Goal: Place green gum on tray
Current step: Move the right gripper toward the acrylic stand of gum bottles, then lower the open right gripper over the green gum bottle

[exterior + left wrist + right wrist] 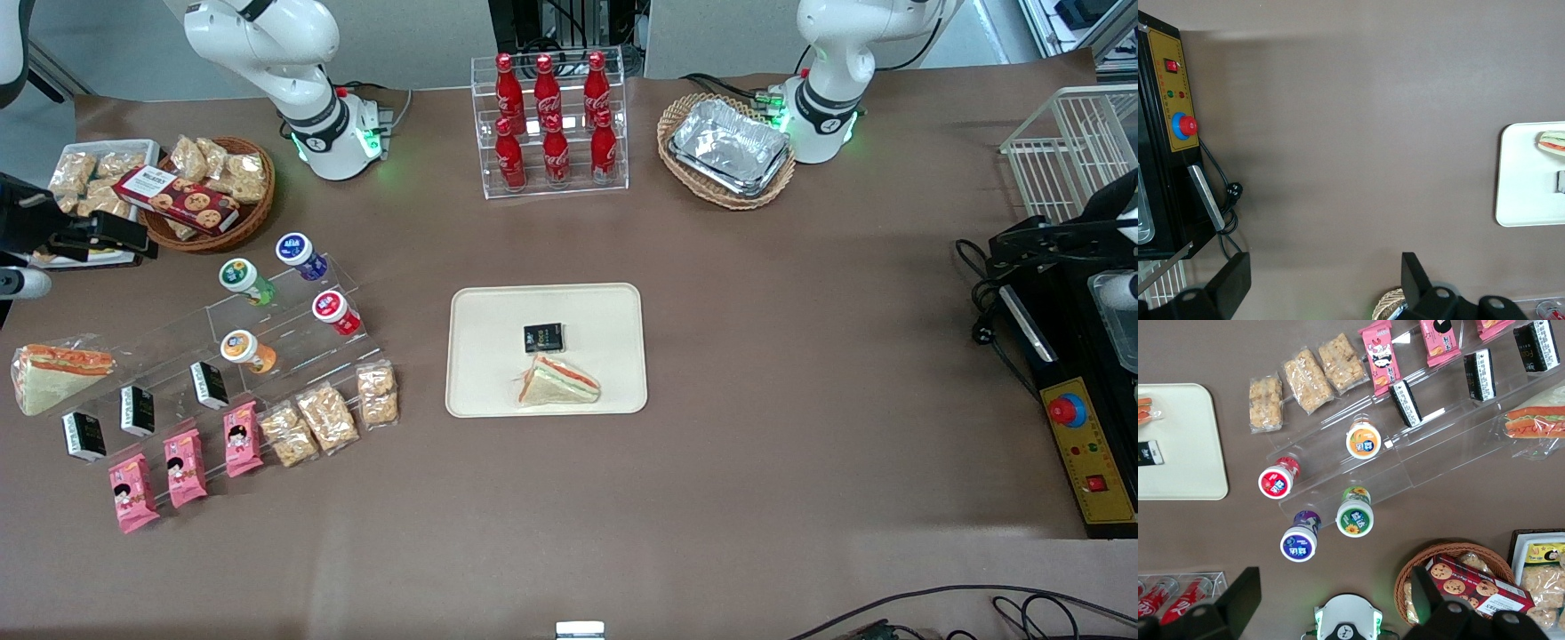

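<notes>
The green gum stands on the top step of a clear acrylic stand, beside the blue-capped bottle. In the right wrist view the green gum shows its round green cap, away from the fingers. The cream tray lies mid-table and holds a wrapped sandwich and a small black packet. The tray also shows in the right wrist view and the left wrist view. My right gripper hangs high over the working arm's end of the table, by the biscuit basket, open and empty.
On the stand are also the red-capped and orange-capped bottles, black packets and pink snack packs. A wicker basket with a biscuit box sits near the gripper. A cola rack and a foil tray in a basket stand farther from the camera.
</notes>
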{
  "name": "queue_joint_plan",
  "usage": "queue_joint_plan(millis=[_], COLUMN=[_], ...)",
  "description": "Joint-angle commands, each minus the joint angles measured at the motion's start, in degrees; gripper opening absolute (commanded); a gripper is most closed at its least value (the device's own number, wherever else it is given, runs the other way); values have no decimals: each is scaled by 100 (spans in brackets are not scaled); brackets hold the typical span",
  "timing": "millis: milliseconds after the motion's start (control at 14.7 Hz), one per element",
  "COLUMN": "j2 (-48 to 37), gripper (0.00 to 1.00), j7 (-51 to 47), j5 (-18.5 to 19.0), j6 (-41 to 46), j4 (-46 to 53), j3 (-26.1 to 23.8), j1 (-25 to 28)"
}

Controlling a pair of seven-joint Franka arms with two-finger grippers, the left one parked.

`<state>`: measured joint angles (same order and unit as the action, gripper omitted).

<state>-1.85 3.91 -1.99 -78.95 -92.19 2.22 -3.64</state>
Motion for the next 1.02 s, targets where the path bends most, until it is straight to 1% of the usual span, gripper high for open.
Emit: queue_joint_plan(millis=[0,204,340,612,951], j2=[-543,-1456,-1739,-1775,-1600], gripper=[100,100,100,100,100], j7=[-4,5,-21,-48,22], j5=[-3,-3,-3,-3,24], j6=[-154,-971,-1507,-2299,-3388], j4=[-604,-1965,-2626,-3497,-4324], j3=[-19,-37,-54,-28,16], j1=[39,48,100,101,57])
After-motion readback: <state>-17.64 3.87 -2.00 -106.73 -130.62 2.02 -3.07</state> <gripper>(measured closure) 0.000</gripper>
